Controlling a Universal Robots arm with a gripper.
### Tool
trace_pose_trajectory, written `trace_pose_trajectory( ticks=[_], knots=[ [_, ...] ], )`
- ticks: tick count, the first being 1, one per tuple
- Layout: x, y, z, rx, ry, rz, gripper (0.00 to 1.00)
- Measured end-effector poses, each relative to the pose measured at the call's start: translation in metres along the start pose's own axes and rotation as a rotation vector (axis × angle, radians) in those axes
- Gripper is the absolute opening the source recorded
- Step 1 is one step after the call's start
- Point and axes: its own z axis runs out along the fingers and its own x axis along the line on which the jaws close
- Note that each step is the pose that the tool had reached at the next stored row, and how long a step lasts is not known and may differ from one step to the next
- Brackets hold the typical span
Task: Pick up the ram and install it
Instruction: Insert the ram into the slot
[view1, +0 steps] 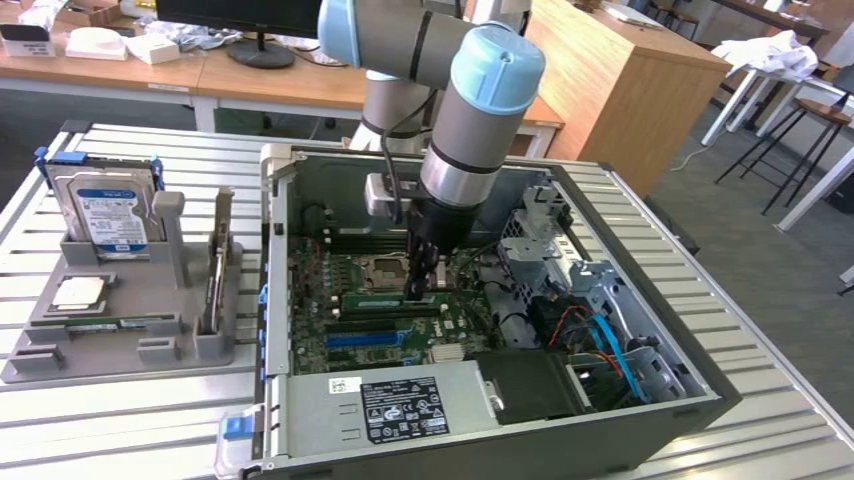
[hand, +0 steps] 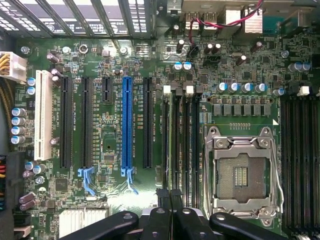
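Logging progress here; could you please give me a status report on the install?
Gripper shut, low inside the case. Ram on edge at the slots, by the tips; grip unclear. Nothing in the way.

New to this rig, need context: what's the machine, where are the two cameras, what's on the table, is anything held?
The machine is a single robot arm with a gripper at its end. The exterior view comes from a camera off the arm, looking down at a slatted table. On it lie an open PC case and, toward that view's left, a grey tray holding a hard drive. The wrist view comes from a camera on the arm's wrist, looking straight at the motherboard inside the case. The gripper is shut, its tips down at the ram, a green stick at the memory slots. Whether it grips the stick or only presses on it, I cannot tell.
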Motion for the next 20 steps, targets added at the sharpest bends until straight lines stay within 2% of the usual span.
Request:
trace_pose_trajectory(
  ticks=[20],
  knots=[
    [0.0,-0.0001,0.0028,0.0,-0.0001,0.0,0.11]
  ],
)
